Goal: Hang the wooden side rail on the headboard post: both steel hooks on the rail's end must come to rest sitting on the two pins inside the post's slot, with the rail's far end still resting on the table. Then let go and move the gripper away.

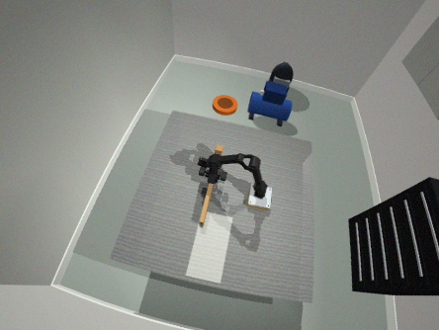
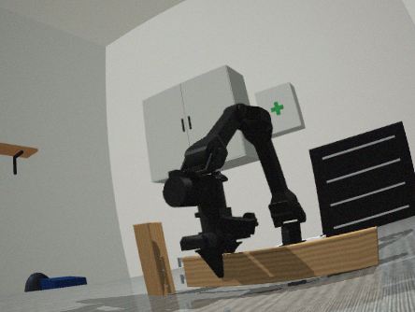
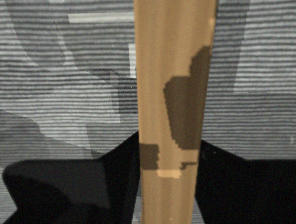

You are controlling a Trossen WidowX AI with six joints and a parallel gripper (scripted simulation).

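Top view: the long, tan wooden side rail [image 1: 207, 205] [image 2: 299, 262] [image 3: 172, 60] slants from frame centre toward lower centre, its hook end toward the square tan wooden post [image 1: 219, 147] [image 2: 151, 257] above the black parallel-jaw gripper [image 1: 213, 175] [image 2: 220, 263] [image 3: 169, 172]; exterior view: post left of the rail, steel hooks [image 2: 181, 271] apart from it; wrist view: rail clamped between the fingers, running lengthwise up the frame

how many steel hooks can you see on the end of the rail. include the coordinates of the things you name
2. Both are on the rail's [image 1: 206, 205] [image 2: 327, 256] [image 3: 170, 40] end facing the post [image 1: 219, 147] [image 2: 147, 252]: the upper hook [image 2: 179, 262] near its top edge, the lower hook [image 2: 182, 279] below it.
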